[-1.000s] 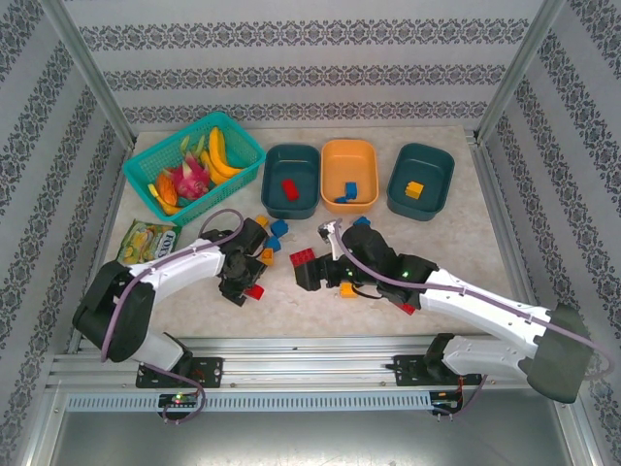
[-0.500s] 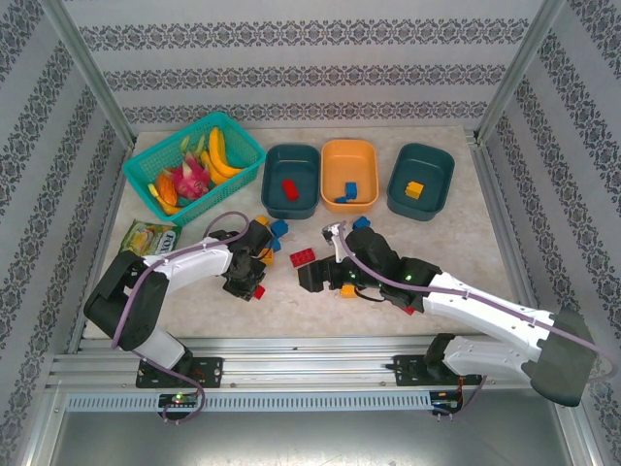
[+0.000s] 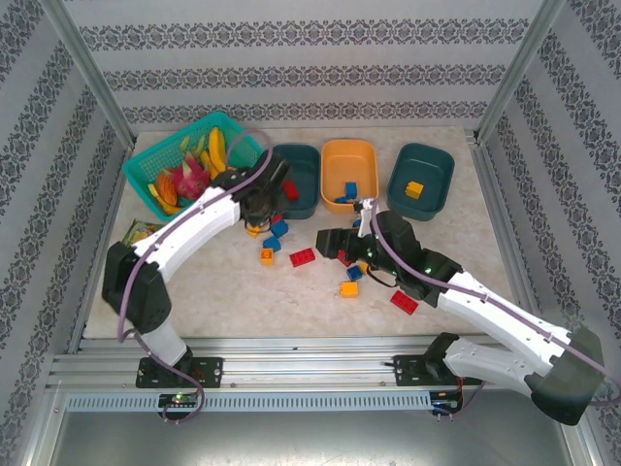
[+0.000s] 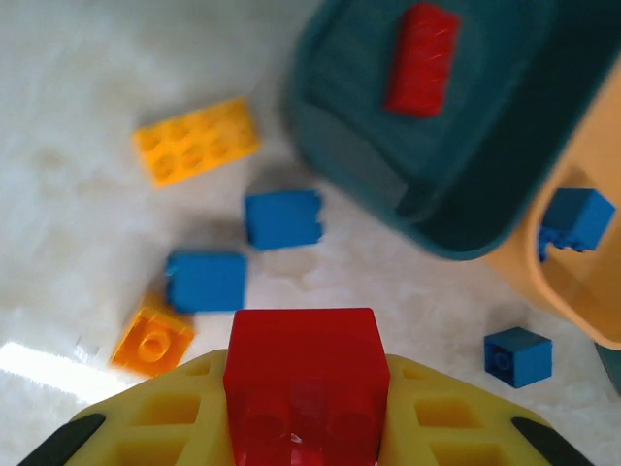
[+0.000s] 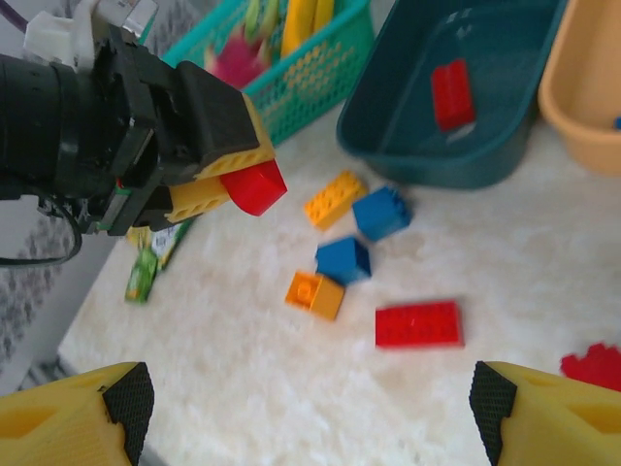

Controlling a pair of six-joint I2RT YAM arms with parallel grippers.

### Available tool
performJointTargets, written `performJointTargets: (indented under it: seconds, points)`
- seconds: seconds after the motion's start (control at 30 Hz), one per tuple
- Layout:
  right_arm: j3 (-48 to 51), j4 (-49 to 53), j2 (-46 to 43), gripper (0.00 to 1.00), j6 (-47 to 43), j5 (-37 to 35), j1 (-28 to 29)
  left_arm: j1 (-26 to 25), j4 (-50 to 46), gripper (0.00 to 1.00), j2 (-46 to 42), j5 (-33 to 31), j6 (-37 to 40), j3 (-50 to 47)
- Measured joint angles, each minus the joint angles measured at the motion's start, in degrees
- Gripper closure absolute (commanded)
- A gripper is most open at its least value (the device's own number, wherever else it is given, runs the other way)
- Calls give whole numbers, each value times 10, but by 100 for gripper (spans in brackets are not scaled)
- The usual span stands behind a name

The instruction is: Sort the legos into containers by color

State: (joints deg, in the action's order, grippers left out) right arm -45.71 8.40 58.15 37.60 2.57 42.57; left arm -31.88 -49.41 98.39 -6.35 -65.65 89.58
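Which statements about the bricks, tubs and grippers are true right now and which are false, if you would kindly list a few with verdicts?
1. The left gripper is shut on a red brick. True.
2. The right gripper holds a blue brick. False: it is open and holds nothing.
3. The orange tub holds blue bricks. True.
4. The right teal tub holds a red brick. False: it holds a yellow-orange brick.
5. The left teal tub is empty. False: a long red brick lies in it.
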Motion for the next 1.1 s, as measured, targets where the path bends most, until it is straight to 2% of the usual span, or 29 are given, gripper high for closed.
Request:
performJointTargets:
  seconds: [0.2, 0.37, 0.6, 0.87, 0.97, 1.1]
  points:
    - [-26, -56, 35, 13, 33, 0, -59, 13, -28, 76, 161, -21, 147, 189]
    - [-45, -71, 69, 13, 54, 1, -83, 37, -41, 76, 270, -31, 218, 287]
    - [-52, -76, 73, 13, 62, 5, -86, 65, -52, 76, 342, -34, 260, 337]
    - [-35, -73, 52, 13, 75, 8, -102, 68, -64, 73, 393, -29, 274, 364]
    - [-32, -69, 51, 13, 77, 9, -106, 68, -67, 70, 406, -27, 278, 369]
    - [-30, -69, 51, 13, 77, 10, -109, 68, -70, 58, 418, -22, 282, 374]
